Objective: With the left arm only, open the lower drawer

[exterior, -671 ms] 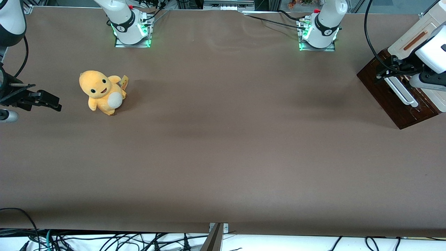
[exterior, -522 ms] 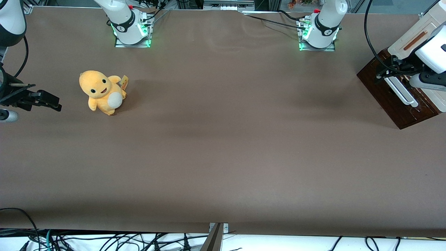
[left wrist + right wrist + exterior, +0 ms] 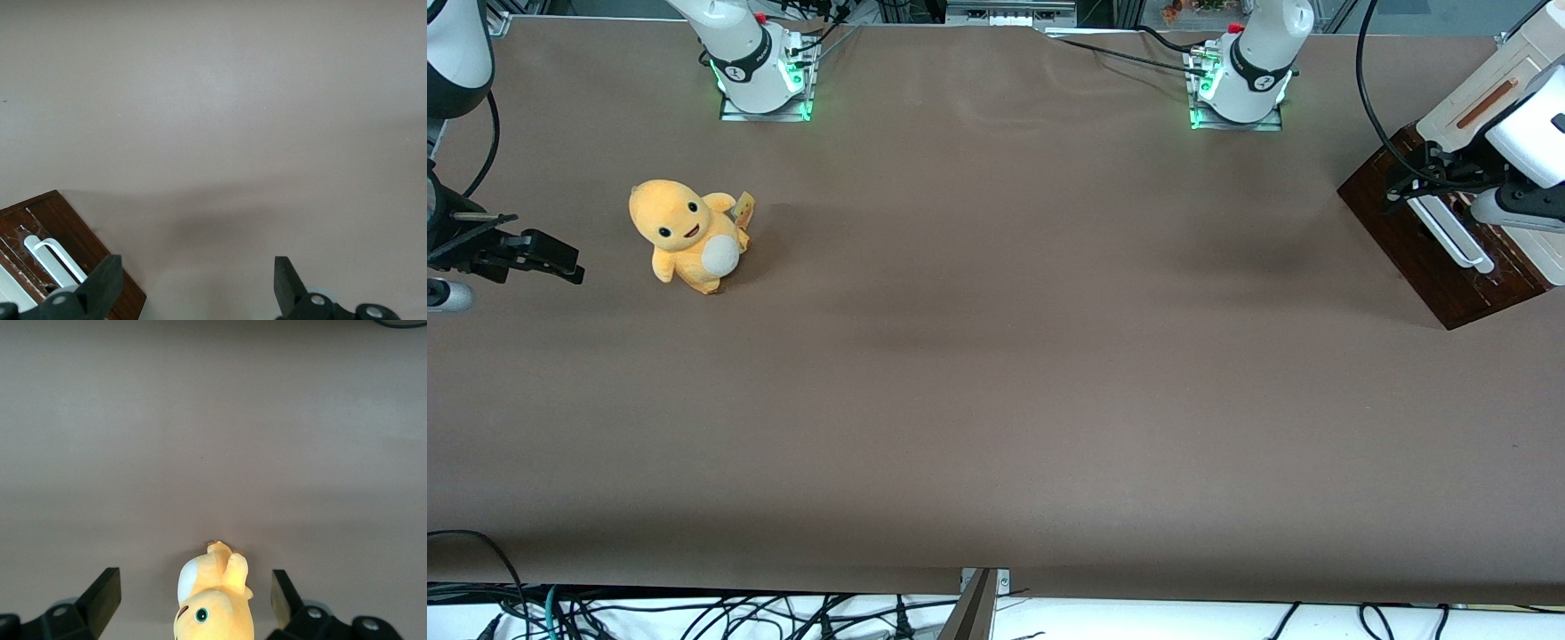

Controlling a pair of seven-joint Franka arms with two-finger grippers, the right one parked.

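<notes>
The lower drawer (image 3: 1423, 258) is a dark-brown wooden front with a long white bar handle (image 3: 1449, 233), at the working arm's end of the table. None of its inside shows. The left arm (image 3: 1534, 133) reaches over it. Its black gripper (image 3: 1405, 187) hangs just above the end of the handle that is farther from the front camera. In the left wrist view the gripper (image 3: 193, 283) is open and holds nothing. One fingertip (image 3: 100, 283) is over the drawer (image 3: 73, 233) beside the handle (image 3: 57, 263). The other fingertip is over bare table.
A cream panel with a brown slot handle (image 3: 1485, 102) sits above the lower drawer on the same cabinet. A yellow plush toy (image 3: 685, 236) stands toward the parked arm's end of the brown table (image 3: 996, 373). Two arm bases (image 3: 1240, 84) stand at the table's back edge.
The left gripper has not moved. The drawer and the plush toy have not moved.
</notes>
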